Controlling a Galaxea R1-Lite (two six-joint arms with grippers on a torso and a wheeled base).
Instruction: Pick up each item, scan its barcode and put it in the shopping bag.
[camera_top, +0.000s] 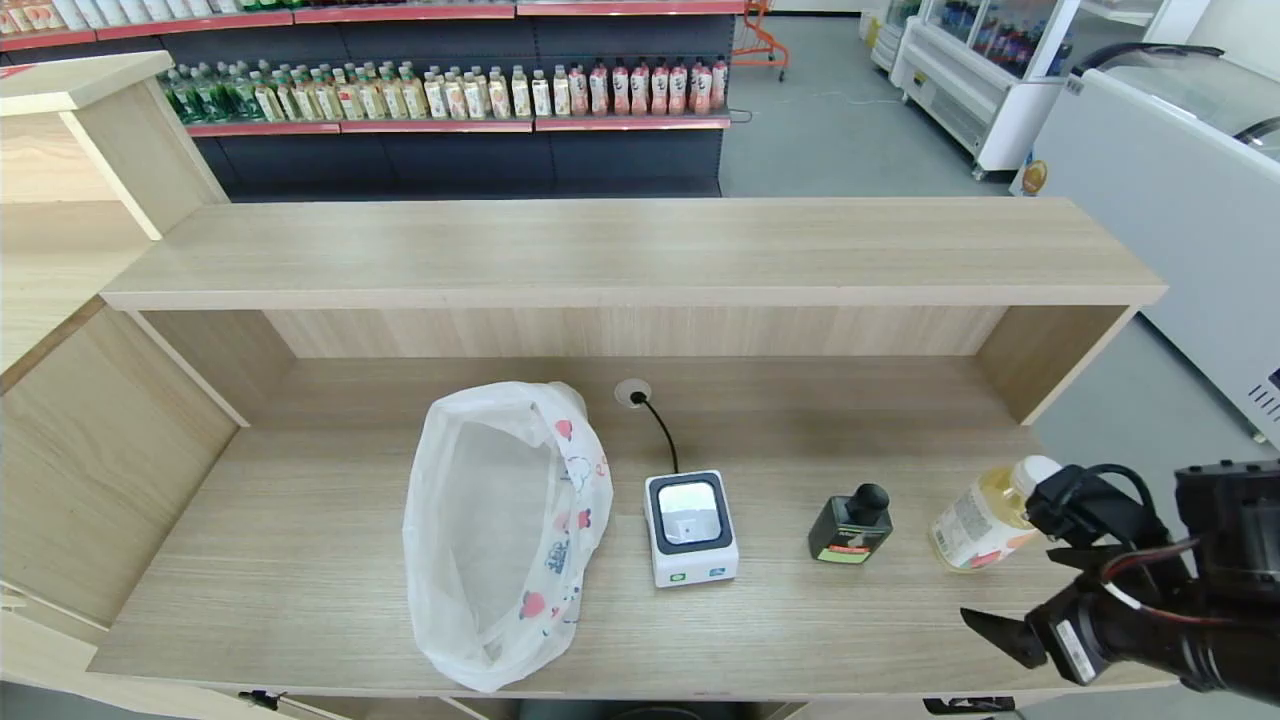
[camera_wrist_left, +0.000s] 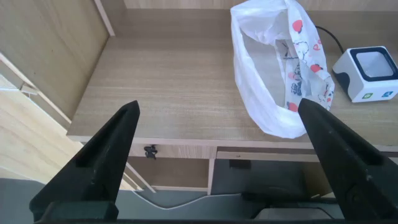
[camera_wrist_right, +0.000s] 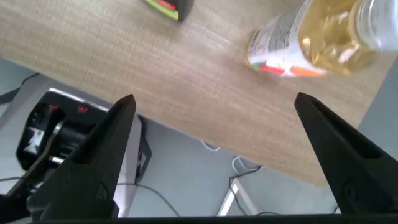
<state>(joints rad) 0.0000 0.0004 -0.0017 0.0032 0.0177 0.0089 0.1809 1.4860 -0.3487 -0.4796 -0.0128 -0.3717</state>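
Observation:
A white plastic shopping bag (camera_top: 505, 530) with red prints lies open on the wooden counter (camera_top: 300, 560), left of the white barcode scanner (camera_top: 690, 525). Right of the scanner stands a small dark bottle (camera_top: 850, 525) with a black cap. Farther right, a bottle of yellow drink (camera_top: 985, 515) stands upright. My right gripper (camera_top: 1015, 580) hovers open at the counter's front right corner, just in front of the yellow bottle (camera_wrist_right: 317, 43), with the dark bottle (camera_wrist_right: 166, 7) off to one side. My left gripper (camera_wrist_left: 217, 155) is open in front of the counter, back from the bag (camera_wrist_left: 273, 68) and scanner (camera_wrist_left: 368, 73).
A raised wooden shelf (camera_top: 630, 255) backs the counter, and side panels close it in left and right. The scanner's black cable (camera_top: 660, 430) runs to a hole in the counter. Store shelves with bottles (camera_top: 450, 95) and white freezers (camera_top: 1170, 180) stand behind.

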